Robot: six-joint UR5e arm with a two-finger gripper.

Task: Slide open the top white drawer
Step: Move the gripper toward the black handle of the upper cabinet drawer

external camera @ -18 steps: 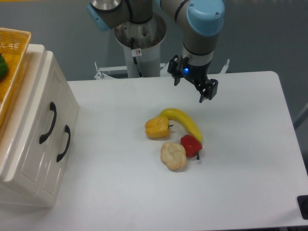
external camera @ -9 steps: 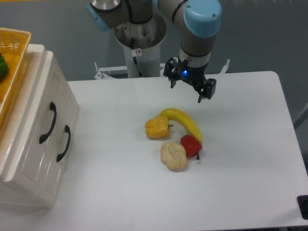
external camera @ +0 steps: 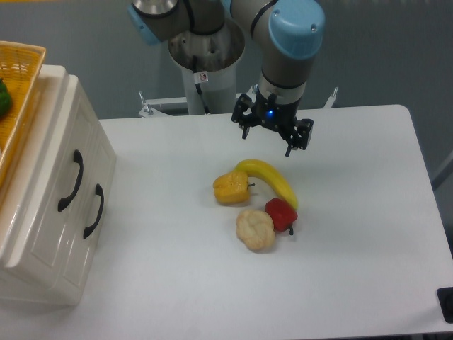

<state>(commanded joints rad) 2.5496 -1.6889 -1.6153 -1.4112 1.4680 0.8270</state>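
The cream-white cabinet (external camera: 42, 234) stands at the table's left edge with both drawers shut. The top white drawer (external camera: 80, 144) is the upper one, nearer the cabinet's top, and carries a black curved handle (external camera: 71, 180). The lower drawer has a handle (external camera: 93, 210) of the same kind. My gripper (external camera: 267, 140) hangs open and empty over the far middle of the table, well to the right of the cabinet and just behind the banana. Nothing touches either handle.
A yellow pepper (external camera: 231, 187), a banana (external camera: 271, 181), a red pepper (external camera: 281, 213) and a pale cauliflower-like piece (external camera: 255, 229) lie clustered mid-table. A yellow basket (external camera: 21, 78) with something green sits on the cabinet top. The robot's base column (external camera: 207, 71) stands at the back.
The gripper has shifted a little to the left and turned at the wrist. The drawers and the food have not moved.
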